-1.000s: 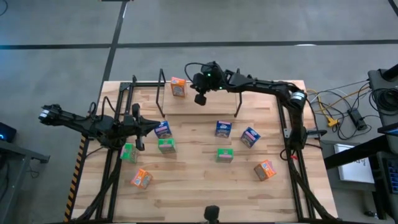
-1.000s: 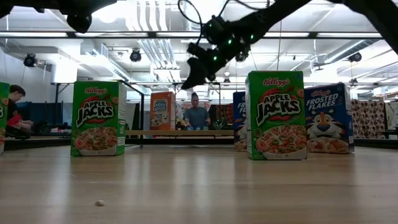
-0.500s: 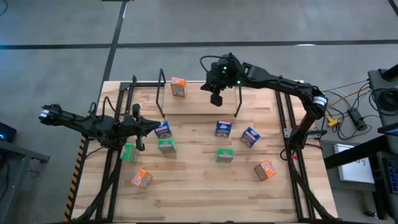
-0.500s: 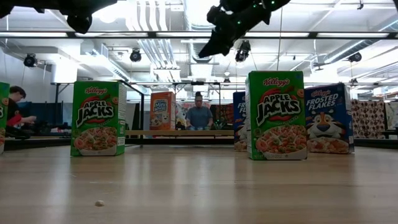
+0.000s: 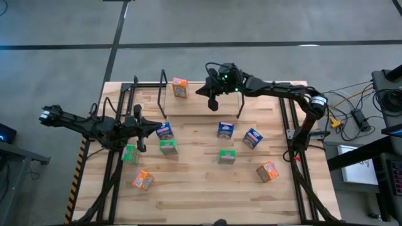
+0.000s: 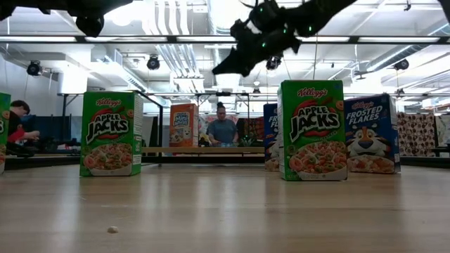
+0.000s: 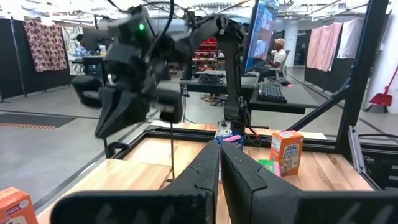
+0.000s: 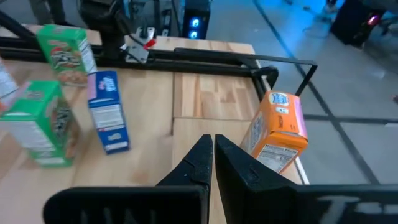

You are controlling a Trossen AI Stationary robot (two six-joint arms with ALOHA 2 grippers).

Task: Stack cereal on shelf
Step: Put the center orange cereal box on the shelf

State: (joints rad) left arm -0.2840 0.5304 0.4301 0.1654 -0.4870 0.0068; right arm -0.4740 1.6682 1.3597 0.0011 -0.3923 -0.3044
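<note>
Right hand point(image 5: 212, 104), fingers pressed together, swings from beside the orange cardboard cereal box point(image 5: 180, 87) on the black metal-rod shelf point(image 5: 239, 103) toward shelf's right end, then back a bit; now tilted sideways.

Bright even overhead light, ceiling lamps point(image 6: 153, 62) glaring in the low view, soft shadows, nearest arm perhaps motion-blurred

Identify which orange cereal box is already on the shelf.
The orange box at the table's far edge, standing between the shelf's upright hoops. The other two orange boxes sit near the table's front.
</note>
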